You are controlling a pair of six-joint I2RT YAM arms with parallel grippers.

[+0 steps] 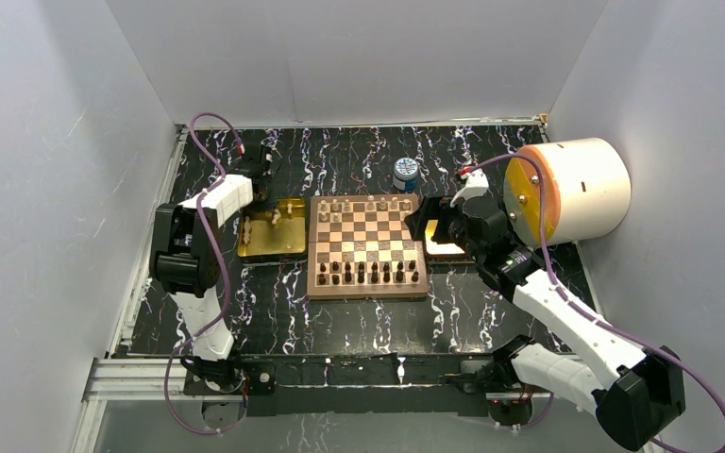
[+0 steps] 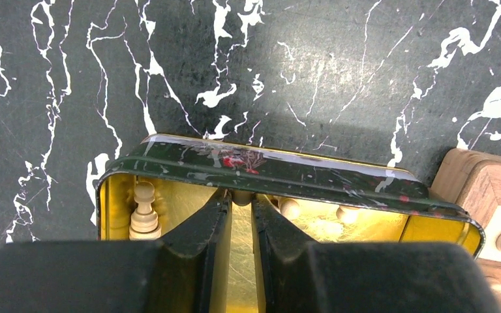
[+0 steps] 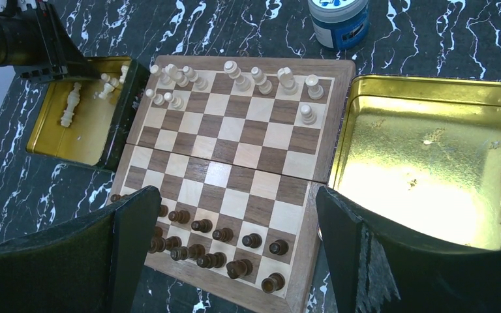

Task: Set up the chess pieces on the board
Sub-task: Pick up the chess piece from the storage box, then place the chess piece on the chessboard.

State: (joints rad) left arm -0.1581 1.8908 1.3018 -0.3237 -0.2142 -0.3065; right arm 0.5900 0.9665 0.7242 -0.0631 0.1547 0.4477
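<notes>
While left claw clenches cream piece in gold tray, right claw released

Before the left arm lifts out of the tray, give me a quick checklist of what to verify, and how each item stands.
1. Left claw shut on a cream piece inside the left gold tray: ok.
2. Which piece it holds: cannot tell, only a small part shows between the fingers.
3. Free squares in the far rows of the board: ok, several are bare.
4. Right claw open and holding nothing: ok.
5. Blue-and-white jar standing off the board, past its far edge: ok.
6. Every cream piece on the board: not ok, a pawn and others are in the tray.
</notes>
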